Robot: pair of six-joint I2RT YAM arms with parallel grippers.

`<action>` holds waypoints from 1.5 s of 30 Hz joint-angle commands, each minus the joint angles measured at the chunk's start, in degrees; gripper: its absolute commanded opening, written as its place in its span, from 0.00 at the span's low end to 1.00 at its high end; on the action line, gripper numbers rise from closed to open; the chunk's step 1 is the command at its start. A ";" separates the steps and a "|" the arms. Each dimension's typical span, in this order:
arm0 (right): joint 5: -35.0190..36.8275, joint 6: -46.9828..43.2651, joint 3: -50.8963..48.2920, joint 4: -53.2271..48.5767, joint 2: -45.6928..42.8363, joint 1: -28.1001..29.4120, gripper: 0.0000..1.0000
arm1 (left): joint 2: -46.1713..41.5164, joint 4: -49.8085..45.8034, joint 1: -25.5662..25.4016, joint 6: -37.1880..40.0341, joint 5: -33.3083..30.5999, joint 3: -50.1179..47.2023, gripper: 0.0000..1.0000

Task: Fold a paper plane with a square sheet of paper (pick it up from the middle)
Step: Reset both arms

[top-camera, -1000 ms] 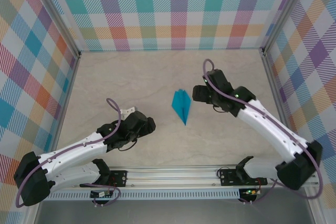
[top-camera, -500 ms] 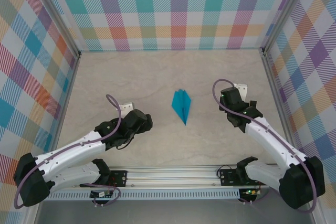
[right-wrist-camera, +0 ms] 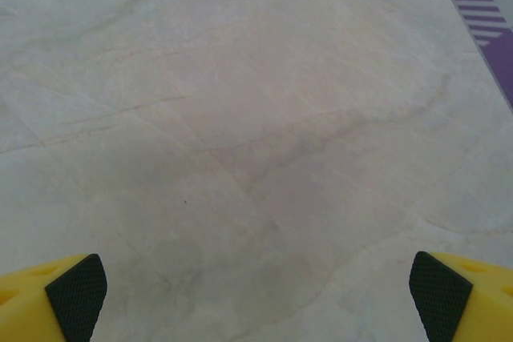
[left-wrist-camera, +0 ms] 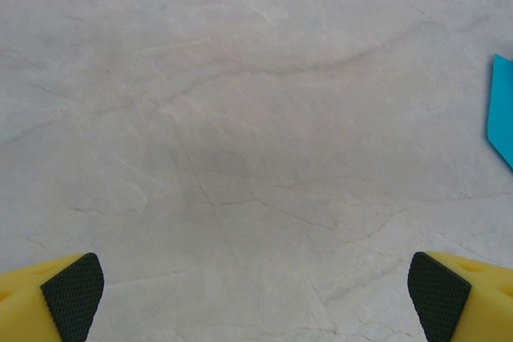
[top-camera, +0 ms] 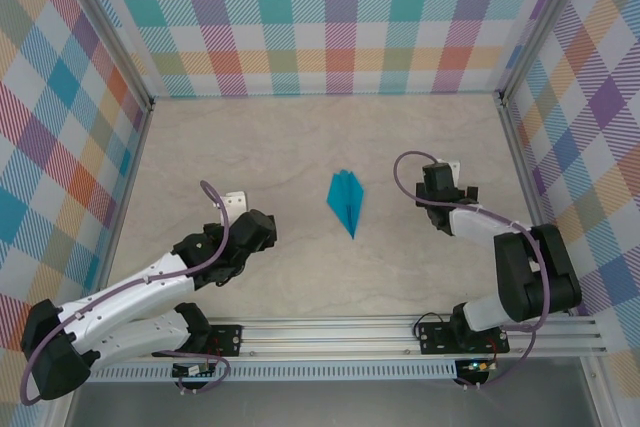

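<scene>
Plane (top-camera: pixel 346 202) lies flat: light, flimsy, slick. My L gripper (left-wrist-camera: pixel 256 300) at its 8 o'clock, R gripper (right-wrist-camera: pixel 258 300) at 3, both spread, empty. Pinch centre spine.

3 pastel plaid walls (top-camera: pixel 340 17) enclose a pale marbled tabletop (top-camera: pixel 290 142); an aluminium rail (top-camera: pixel 330 331) fronts it.

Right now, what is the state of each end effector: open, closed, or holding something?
Left end effector: open, holding nothing.
Right end effector: open, holding nothing.
The paper plane lies apart from both.
</scene>
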 commanded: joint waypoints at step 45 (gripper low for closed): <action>-26.80 -5.03 -13.29 42.90 3.41 -11.17 1.00 | 30.29 85.88 41.60 40.23 23.71 -19.95 1.00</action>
